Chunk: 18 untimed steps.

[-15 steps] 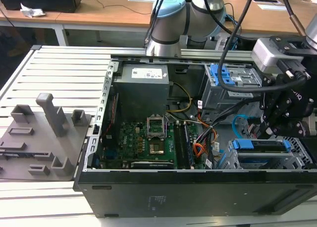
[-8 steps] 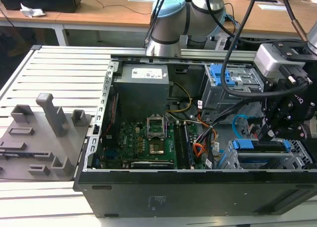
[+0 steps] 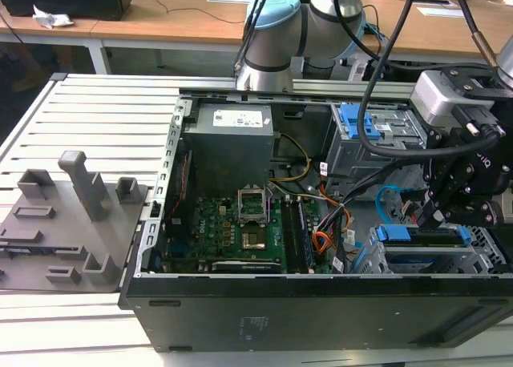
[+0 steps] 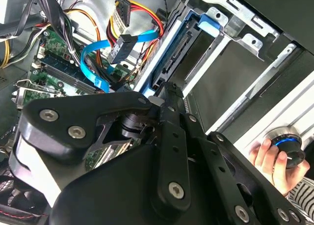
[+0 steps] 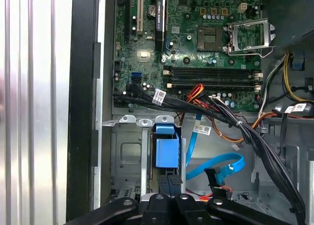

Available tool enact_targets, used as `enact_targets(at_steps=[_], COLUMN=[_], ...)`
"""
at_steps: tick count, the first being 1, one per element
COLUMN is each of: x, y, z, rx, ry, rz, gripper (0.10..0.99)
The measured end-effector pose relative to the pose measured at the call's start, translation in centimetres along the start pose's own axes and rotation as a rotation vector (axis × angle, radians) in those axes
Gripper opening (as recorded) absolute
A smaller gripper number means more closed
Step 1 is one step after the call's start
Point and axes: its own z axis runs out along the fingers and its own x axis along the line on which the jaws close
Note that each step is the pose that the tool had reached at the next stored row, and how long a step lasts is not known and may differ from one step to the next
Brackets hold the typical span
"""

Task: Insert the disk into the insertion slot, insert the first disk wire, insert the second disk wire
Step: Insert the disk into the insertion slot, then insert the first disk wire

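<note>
The disk [image 3: 423, 237], in its blue carrier [image 5: 167, 151], sits in the insertion slot [image 3: 481, 251], a low perforated grey cage at the exterior view's right. My gripper [image 3: 435, 216] stands over the disk's end, its black fingers drawn together with their tips [image 4: 169, 87] against the disk's edge [image 4: 179, 58]. The first disk wire [image 4: 140, 11], red and orange with a dark plug, hangs loose beside the slot. The second disk wire [image 4: 93, 63], a light-blue flat cable [image 5: 218, 167], loops free with its plug [image 4: 122, 47] unconnected.
The taller cage with a blue latch [image 3: 369, 131] stands behind the slot. Black cable bundles [image 5: 230, 119] and a broad orange cable [image 3: 321, 243] cross beside the motherboard [image 3: 232, 227]. A person's hand [image 4: 271, 158] rests on a knob outside the case. A grey fixture [image 3: 68, 223] lies at the exterior view's left.
</note>
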Motion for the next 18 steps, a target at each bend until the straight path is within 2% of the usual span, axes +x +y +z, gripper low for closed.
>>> enact_targets(at_steps=[2, 3, 5, 9, 11, 12, 13, 16, 18], x=[0.00, -0.01, -0.04, -0.04, -0.04, -0.04, -0.04, -0.04, -0.10], y=[-0.02, -0.36, -1.48, -1.50, -1.51, -1.51, -1.51, -1.68, -2.24], z=[0.01, 0.00, -0.05, -0.06, -0.05, -0.05, -0.05, -0.06, -0.06], rx=[0.000, 0.000, 0.000, 0.000, 0.000, 0.000, 0.000, 0.000, 0.000], ry=[-0.0001, -0.0003, 0.0000, 0.0000, -0.0001, -0.0001, 0.0000, 0.0000, 0.0000], rz=[0.000, 0.000, 0.000, 0.000, 0.000, 0.000, 0.000, 0.000, 0.000], gripper=[0.106, 0.106, 0.106, 0.114, 0.235, 0.235, 0.302, 0.302, 0.302])
